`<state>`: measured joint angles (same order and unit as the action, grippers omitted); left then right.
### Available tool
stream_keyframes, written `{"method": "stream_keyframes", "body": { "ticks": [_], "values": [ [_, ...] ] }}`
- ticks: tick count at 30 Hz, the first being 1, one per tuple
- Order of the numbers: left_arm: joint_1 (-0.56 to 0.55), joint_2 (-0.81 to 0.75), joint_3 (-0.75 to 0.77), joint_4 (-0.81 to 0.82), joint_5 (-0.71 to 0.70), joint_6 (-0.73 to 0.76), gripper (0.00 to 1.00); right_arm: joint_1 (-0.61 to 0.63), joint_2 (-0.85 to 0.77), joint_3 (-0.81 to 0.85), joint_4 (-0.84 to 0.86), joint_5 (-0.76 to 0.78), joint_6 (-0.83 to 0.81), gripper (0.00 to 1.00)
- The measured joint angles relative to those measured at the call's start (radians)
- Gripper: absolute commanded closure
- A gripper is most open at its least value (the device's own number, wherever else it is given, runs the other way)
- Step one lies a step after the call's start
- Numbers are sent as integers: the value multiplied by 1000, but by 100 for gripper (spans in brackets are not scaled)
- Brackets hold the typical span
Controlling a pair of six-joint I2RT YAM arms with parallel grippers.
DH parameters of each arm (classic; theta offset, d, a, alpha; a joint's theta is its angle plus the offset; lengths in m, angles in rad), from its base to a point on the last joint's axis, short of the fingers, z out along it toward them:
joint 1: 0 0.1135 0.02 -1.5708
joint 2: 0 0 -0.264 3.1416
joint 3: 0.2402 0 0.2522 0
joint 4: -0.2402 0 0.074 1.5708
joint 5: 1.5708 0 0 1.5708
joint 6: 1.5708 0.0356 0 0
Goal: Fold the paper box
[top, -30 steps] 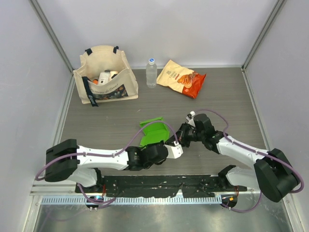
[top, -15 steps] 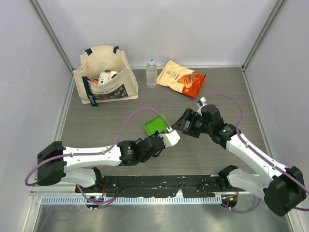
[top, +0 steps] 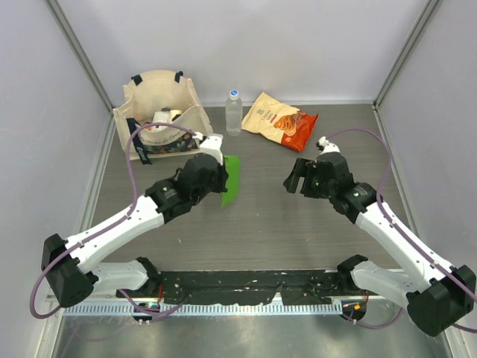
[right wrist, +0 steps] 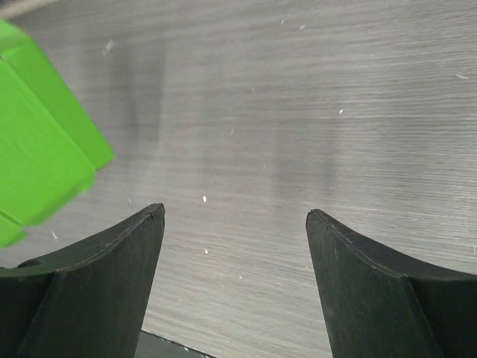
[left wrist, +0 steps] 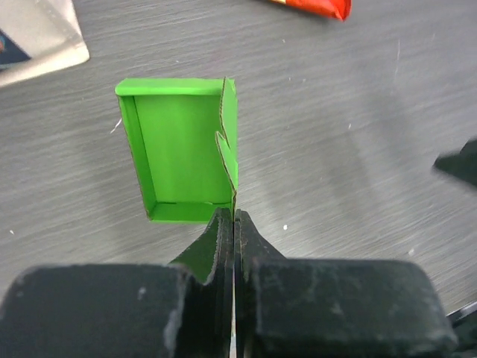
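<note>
Paper box [top: 231,180]: bright green shallow tray with its walls raised, carried on edge to the near side of the water bottle [top: 234,113], apparently clear of the desk [top: 298,239].
Left hand [left wrist: 233,224]: fingers pressed together on 1 notched side wall, a thin grip that leaves the tray interior free.
Right hand [right wrist: 235,216]: fingers spread wide, holding nothing, near-right of the bottle and well apart from the box.
Stage: folding judged nearly complete.

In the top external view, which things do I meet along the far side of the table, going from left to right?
tote bag → water bottle → orange snack bag
</note>
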<state>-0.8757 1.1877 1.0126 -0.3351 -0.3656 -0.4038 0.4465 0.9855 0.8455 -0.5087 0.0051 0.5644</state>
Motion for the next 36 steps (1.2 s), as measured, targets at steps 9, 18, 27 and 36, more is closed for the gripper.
{"method": "stream_keyframes", "body": {
  "ticks": [9, 18, 27, 36],
  "values": [
    [198, 55, 223, -267, 55, -487, 100, 612, 117, 16, 91, 305, -184, 19],
    [316, 125, 347, -552, 100, -855, 100, 871, 274, 84, 319, 632, -394, 19],
    [370, 121, 300, -635, 175, -1022, 100, 872, 494, 229, 435, 743, -504, 34],
    [374, 105, 267, -647, 227, -1063, 100, 845, 615, 289, 454, 809, -528, 63]
  ]
}}
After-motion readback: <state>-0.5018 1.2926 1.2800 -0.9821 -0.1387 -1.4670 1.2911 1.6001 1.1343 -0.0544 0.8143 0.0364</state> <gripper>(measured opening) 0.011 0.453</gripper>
